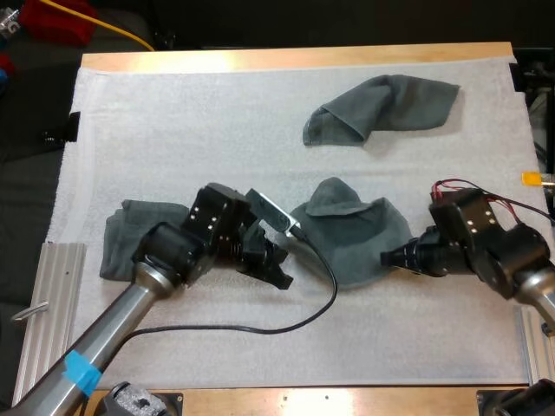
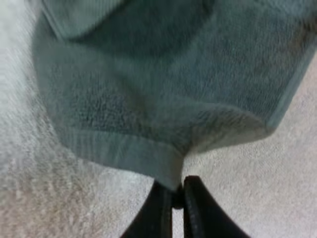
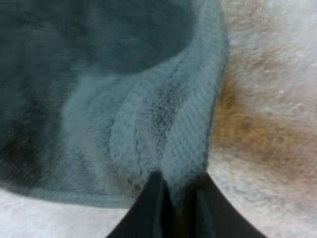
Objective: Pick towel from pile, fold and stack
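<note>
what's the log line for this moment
left gripper: shut on mid towel corner | right gripper: shut on mid towel edge | far towel: crumpled | left towel: on mat

Soft, even light — faint shadows

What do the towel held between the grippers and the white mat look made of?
Middle towel: soft terry cloth, likely cotton, matte grey-green; fuzzy pile and a flat woven hem show. White mat: matte, nubbly textile or foam; its pebbled surface leaves that open.
</note>
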Controlling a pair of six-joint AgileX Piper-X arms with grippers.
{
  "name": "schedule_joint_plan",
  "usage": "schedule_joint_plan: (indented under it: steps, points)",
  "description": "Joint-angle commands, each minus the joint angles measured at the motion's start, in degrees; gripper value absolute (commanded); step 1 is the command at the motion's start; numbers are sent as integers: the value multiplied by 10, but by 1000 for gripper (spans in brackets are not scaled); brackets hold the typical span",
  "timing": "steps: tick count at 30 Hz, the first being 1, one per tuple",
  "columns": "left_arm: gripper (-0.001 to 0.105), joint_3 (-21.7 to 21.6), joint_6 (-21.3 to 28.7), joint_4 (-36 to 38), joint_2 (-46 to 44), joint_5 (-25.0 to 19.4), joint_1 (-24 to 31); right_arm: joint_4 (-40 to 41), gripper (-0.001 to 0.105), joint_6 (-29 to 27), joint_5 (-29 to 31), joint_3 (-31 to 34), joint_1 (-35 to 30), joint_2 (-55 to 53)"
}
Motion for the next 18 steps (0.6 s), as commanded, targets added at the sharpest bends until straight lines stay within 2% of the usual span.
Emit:
schedule_joint_plan:
  steps: [1, 8, 12, 18]
  points:
    - [0, -11, 5, 15, -11, -8, -4, 5, 3, 8, -14, -10, 1, -17]
    - [0, -47, 5, 58, -60, -13, -4, 10, 3, 57, -40, -30, 1, -79]
    - [0, -61, 2, 79, -86, -13, -4, 25, 3, 62, -49, -39, 1, -100]
    - [0, -104, -2, 109, -127, -12, -4, 81, 3, 85, -57, -55, 1, -113]
